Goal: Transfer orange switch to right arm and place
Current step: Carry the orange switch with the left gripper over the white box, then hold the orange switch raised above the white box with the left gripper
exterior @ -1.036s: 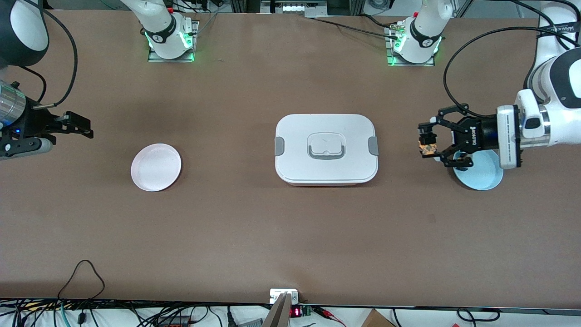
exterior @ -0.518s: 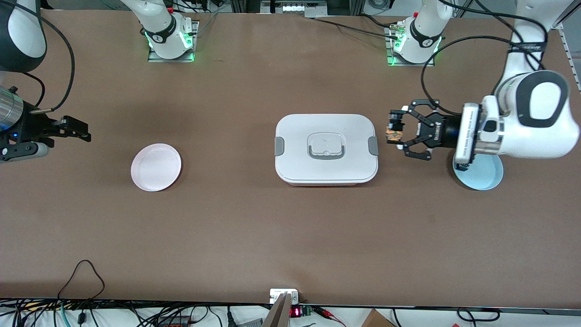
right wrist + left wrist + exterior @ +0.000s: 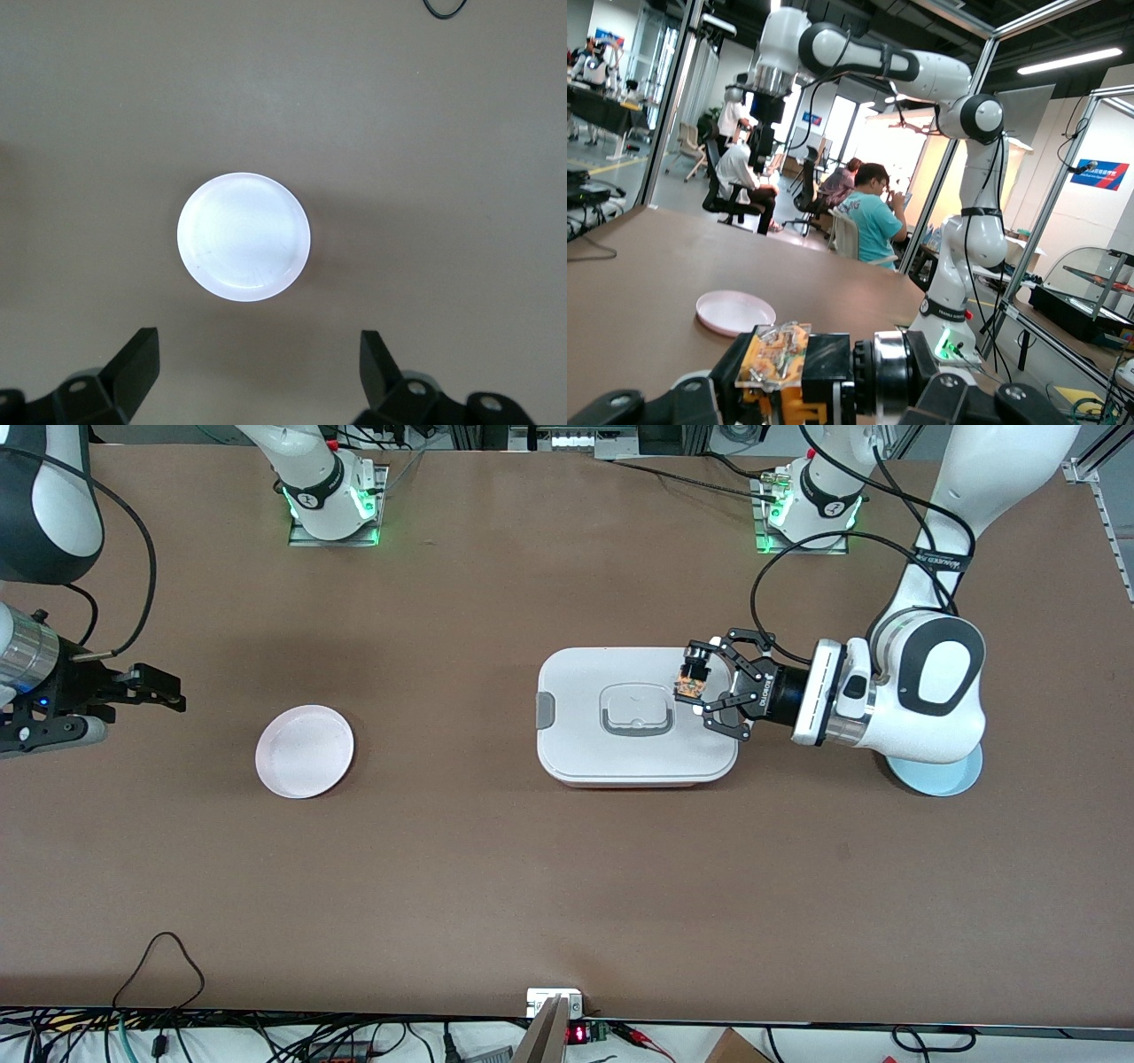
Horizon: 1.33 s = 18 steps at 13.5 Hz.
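The orange switch (image 3: 688,683), a small black body with orange marks, is clamped in my left gripper (image 3: 694,687), which is shut on it above the white lidded box (image 3: 602,757). The left wrist view shows the switch (image 3: 775,354) up close between the black fingers (image 3: 700,398). My right gripper (image 3: 168,691) hangs open over the table at the right arm's end, beside the pink plate (image 3: 304,750). In the right wrist view its two fingertips (image 3: 137,363) stand wide apart with nothing between them, and the plate (image 3: 244,236) lies below.
A light blue plate (image 3: 943,779) lies at the left arm's end, partly hidden under the left arm. The pink plate (image 3: 733,312) and the right arm's base (image 3: 950,332) show in the left wrist view. Cables run along the table edge nearest the front camera.
The left arm has carried the switch from above the blue plate toward the table's middle, to over the white box. The right gripper has stayed almost still and open.
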Available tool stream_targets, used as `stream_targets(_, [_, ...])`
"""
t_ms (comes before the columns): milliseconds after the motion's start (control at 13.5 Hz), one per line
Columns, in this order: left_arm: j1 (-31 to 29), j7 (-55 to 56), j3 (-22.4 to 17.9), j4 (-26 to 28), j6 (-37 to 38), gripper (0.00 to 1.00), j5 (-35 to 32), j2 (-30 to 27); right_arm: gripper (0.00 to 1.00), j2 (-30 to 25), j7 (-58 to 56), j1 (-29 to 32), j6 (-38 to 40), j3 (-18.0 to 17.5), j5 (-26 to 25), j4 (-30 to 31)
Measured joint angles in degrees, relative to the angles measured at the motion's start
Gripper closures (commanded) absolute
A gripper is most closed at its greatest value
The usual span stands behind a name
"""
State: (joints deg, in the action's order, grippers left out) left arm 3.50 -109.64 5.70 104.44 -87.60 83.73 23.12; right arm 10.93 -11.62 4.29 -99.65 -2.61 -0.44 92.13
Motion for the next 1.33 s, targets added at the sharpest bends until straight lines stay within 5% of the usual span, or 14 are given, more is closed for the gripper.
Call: stream_targets(1331, [1.21,-9.69,1.63,0.01,-2.16,1.0,6.16,1.52,0.0,-1.63,0.02,0.8,4.32,0.27,0.02,-0.09])
